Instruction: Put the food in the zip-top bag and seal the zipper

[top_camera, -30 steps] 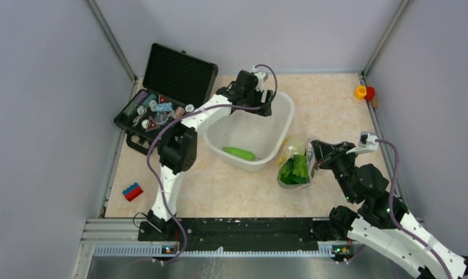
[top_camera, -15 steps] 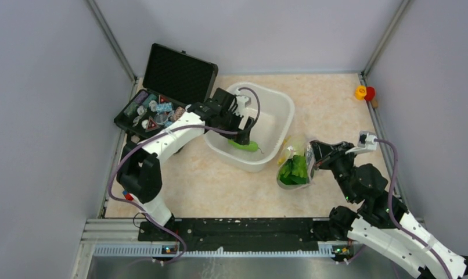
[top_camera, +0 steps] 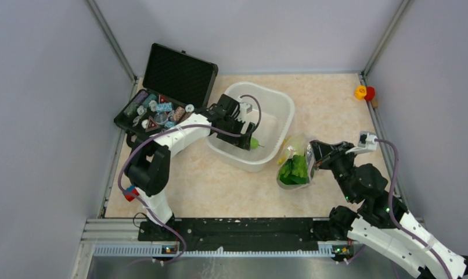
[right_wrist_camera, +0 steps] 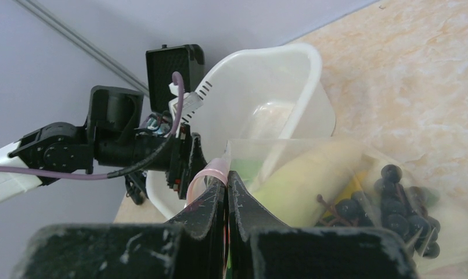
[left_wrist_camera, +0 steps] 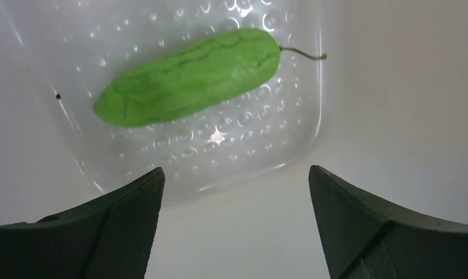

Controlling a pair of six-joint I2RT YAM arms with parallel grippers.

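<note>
Hovering over one cucumber (left_wrist_camera: 188,84), left gripper (left_wrist_camera: 234,174) gapes; right gripper (right_wrist_camera: 227,180) clamps one zip-top bag (right_wrist_camera: 336,174).

The top camera looks down from high at the near edge over the whole table (top_camera: 336,104), the left wrist camera peers close into the tub (left_wrist_camera: 388,104), and the right wrist camera looks low across the zip-top bag (right_wrist_camera: 371,160) toward that same tub.

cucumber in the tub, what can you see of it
The cucumber is a bright green, matte toy with darker lengthwise veins and a thin stem at one end. It lies flat on the dimpled floor of the translucent white tub, near a corner. The open left end effector hovers above, not touching it.
</note>
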